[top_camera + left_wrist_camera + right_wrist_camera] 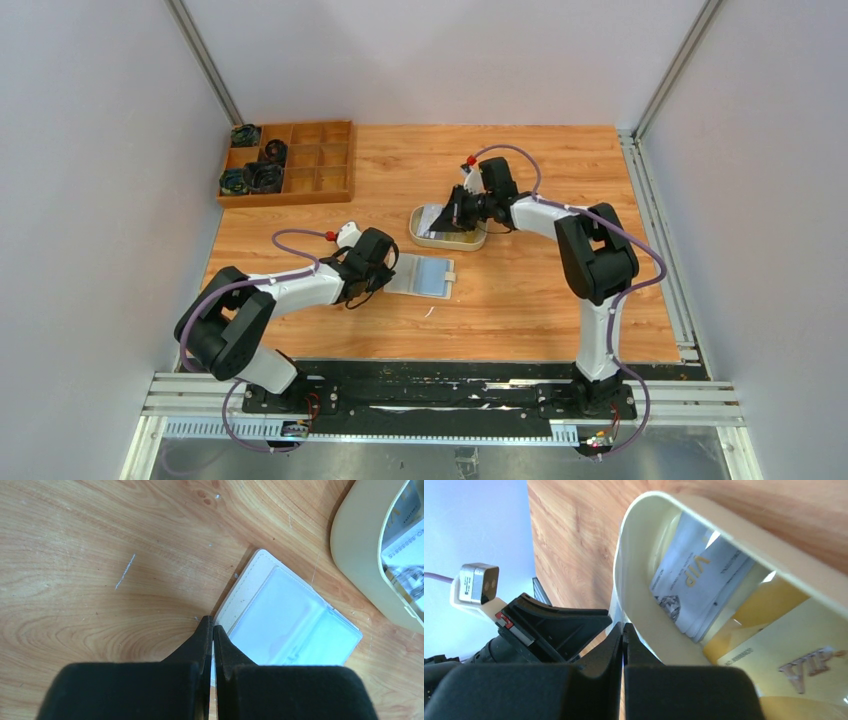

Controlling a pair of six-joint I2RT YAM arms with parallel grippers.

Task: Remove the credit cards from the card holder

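Card holder point(422, 275): lies open and flat on the wooden surface point(520, 310), pale-blue inside facing up, near the oval tray point(420, 238) but apart from it.
Credit cards: a whitish card point(696, 587) and a yellow card point(794, 665), both printed "VIP", lie inside the tray, the whitish one leaning against its wall.
Cards left in the card holder: cannot be told through its cloudy pocket.
Left end effector point(388, 275): fingers pressed together, with nothing seen between them, tips at the cream edge of the card holder.
Right end effector point(455, 215): fingers together, holding nothing, tips at the tray's rim.
Compartment box point(285, 200): at the far left of the surface, dark round items in several cells.
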